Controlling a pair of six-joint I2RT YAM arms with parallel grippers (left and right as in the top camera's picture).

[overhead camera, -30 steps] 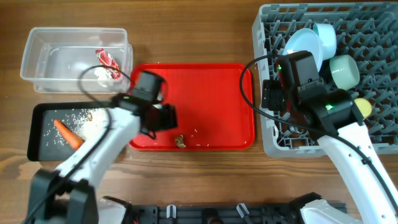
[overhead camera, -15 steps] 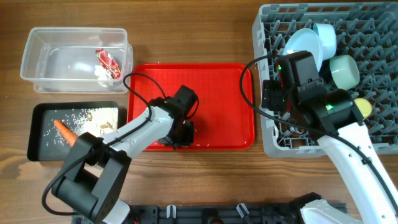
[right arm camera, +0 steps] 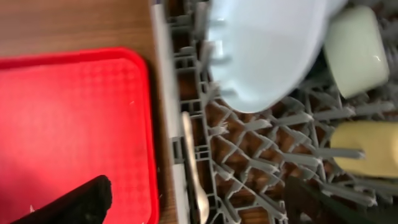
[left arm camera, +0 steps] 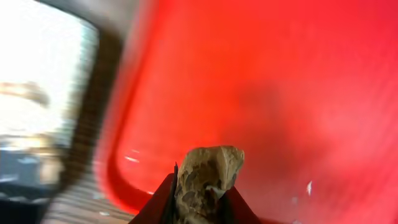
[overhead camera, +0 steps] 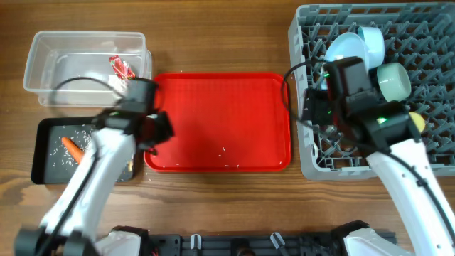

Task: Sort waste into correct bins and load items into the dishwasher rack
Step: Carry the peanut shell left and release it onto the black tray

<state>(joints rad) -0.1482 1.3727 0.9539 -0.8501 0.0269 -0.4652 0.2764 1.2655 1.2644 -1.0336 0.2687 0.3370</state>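
Note:
My left gripper (left arm camera: 199, 208) is shut on a brown food scrap (left arm camera: 208, 177), held above the left rim of the red tray (left arm camera: 286, 87). From overhead, the left gripper (overhead camera: 156, 132) hangs between that tray and the black bin (overhead camera: 43, 167), which holds an orange carrot (overhead camera: 74, 151) and rice. The clear bin (overhead camera: 43, 67) holds a red wrapper (overhead camera: 121, 67). My right gripper (overhead camera: 313, 111) stands open over the left edge of the dishwasher rack (overhead camera: 426, 28), above a white spoon (right arm camera: 191, 163). The rack holds a blue plate (right arm camera: 267, 50), mint bowl (right arm camera: 354, 46) and yellow cup (right arm camera: 367, 140).
A few rice grains (overhead camera: 224, 150) lie on the red tray (overhead camera: 227, 114) in the middle of the wooden table. A small light blue bowl (overhead camera: 372, 39) leans behind the plate. The rack fills the right side up to the table's edge.
My left gripper closed on the brown scrap at the tray's front and carried it left toward the black bin. My right gripper shifted slightly over the rack's edge and opened a little wider.

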